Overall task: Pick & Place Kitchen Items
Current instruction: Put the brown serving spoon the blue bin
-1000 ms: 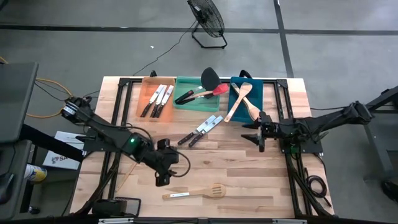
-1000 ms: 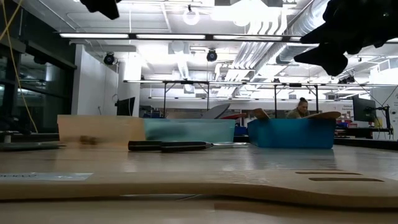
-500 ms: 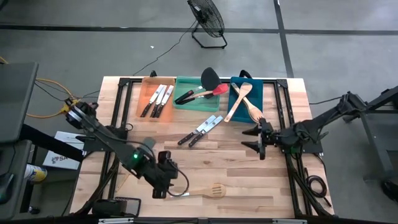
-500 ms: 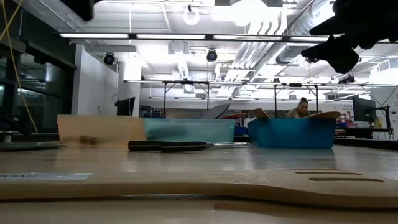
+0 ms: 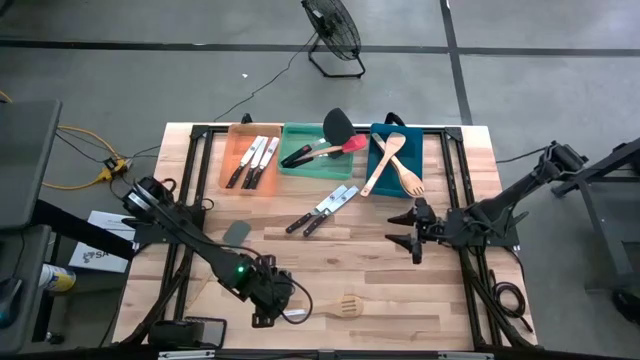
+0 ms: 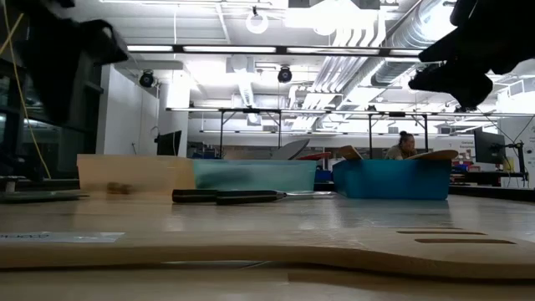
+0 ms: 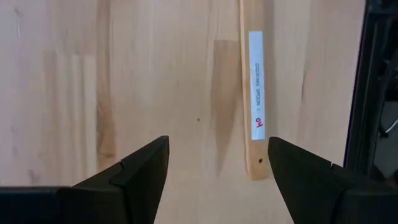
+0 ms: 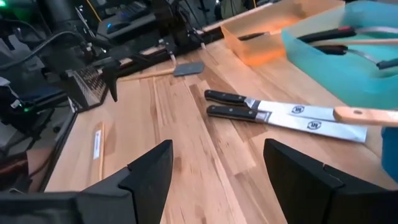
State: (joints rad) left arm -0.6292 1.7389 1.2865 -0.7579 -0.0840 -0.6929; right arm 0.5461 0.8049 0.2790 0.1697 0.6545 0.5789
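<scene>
wooden table (image 5: 400, 290): slotted turner (image 5: 335, 307) lies crosswise, head rightward.

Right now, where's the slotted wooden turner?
High view: the slotted wooden turner lies flat on the table's near edge, left gripper over its handle end, open.

The table (image 5: 380, 290) is pale planked wood with a smooth, faintly glossy finish. Near its front edge lies a matt wooden turner (image 7: 255, 99) bearing a white paper label. Two knives (image 8: 280, 115) nearer the trays have glossy black handles and bright steel blades.
</scene>
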